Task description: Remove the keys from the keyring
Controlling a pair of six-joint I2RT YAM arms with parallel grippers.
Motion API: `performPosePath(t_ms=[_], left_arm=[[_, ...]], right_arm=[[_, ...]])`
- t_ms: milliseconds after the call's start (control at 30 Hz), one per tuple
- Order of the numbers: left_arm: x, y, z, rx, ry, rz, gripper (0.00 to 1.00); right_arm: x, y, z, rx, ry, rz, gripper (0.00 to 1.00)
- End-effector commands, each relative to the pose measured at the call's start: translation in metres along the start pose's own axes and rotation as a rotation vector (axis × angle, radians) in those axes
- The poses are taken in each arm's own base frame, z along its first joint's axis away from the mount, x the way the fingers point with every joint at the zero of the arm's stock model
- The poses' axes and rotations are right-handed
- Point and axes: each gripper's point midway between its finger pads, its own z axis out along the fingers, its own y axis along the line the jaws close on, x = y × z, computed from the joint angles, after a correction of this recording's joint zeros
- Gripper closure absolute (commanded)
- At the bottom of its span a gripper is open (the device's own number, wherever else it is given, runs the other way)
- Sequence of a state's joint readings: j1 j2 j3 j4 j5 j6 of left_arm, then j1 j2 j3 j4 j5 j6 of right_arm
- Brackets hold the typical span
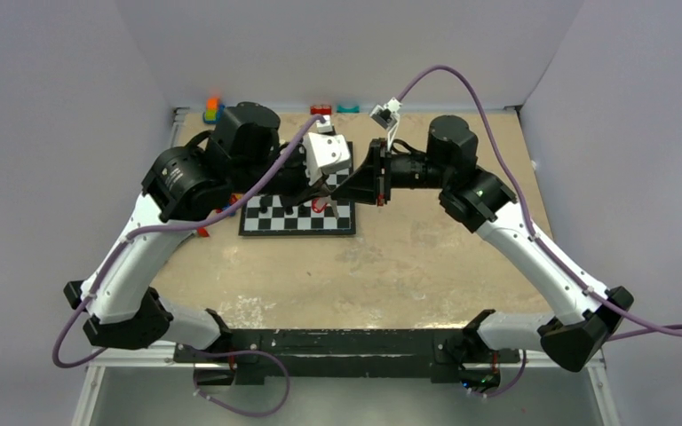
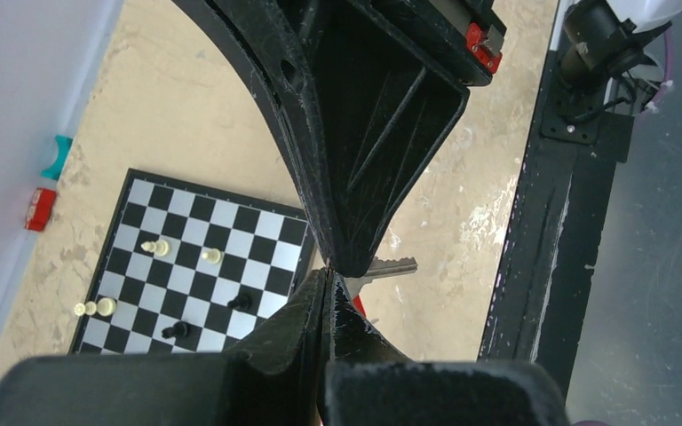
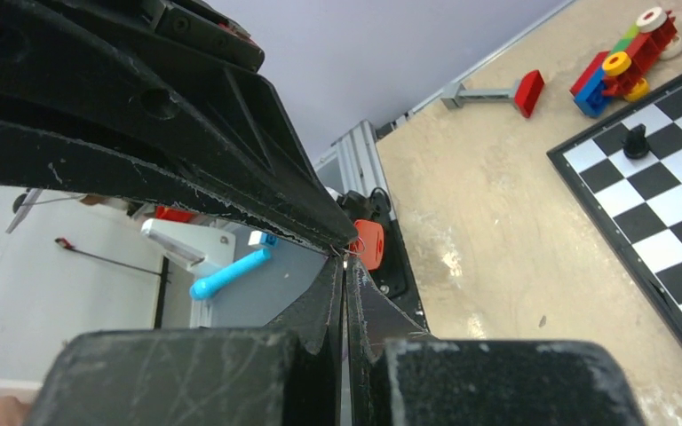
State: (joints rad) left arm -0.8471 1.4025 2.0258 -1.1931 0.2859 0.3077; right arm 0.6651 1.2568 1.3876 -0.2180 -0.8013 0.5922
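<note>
My two grippers meet tip to tip above the right part of the chessboard (image 1: 257, 222). The left gripper (image 1: 330, 189) (image 2: 329, 273) is shut, and so is the right gripper (image 1: 348, 187) (image 3: 344, 263). A thin wire keyring (image 3: 359, 241) shows right at the pinched tips. An orange-red key head (image 3: 369, 246) hangs from it, and also shows in the top view (image 1: 320, 206). In the left wrist view a silver key (image 2: 392, 264) sticks out to the right behind the right gripper's fingers (image 2: 364, 177), with a red bit (image 2: 358, 306) below. The grip points themselves are hidden.
The chessboard (image 2: 257, 226) holds a few white pieces (image 2: 154, 248) and black pieces (image 2: 176, 330). Coloured toy blocks (image 1: 212, 109) (image 3: 626, 58) and small red (image 1: 321, 110) and teal (image 1: 348, 108) items lie along the back edge. The black rail (image 1: 337, 342) runs along the near edge.
</note>
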Motion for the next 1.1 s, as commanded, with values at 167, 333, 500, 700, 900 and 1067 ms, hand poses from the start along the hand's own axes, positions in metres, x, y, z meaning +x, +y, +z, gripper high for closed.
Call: performPosePath(t_ms=[167, 333, 500, 700, 900, 1067], left_arm=[[0.017, -0.01, 0.031, 0.072, 0.104, -0.017, 0.98], [0.006, -0.002, 0.024, 0.017, 0.055, -0.021, 0.55], [-0.008, 0.003, 0.002, -0.043, -0.029, -0.008, 0.28], [-0.027, 0.005, -0.037, -0.098, -0.188, 0.005, 0.27], [-0.05, -0.006, -0.086, -0.082, -0.44, -0.003, 0.35], [-0.055, -0.019, -0.095, -0.033, -0.512, 0.025, 0.52]], right_arm=[[-0.038, 0.063, -0.012, -0.135, -0.112, -0.207, 1.0], [-0.036, 0.061, -0.013, -0.131, -0.114, -0.209, 1.0], [-0.034, 0.061, -0.014, -0.13, -0.12, -0.211, 1.0], [-0.036, 0.065, -0.016, -0.139, -0.133, -0.219, 1.0], [-0.038, 0.078, -0.021, -0.187, -0.153, -0.245, 1.0], [-0.041, 0.09, -0.025, -0.24, -0.176, -0.264, 1.0]])
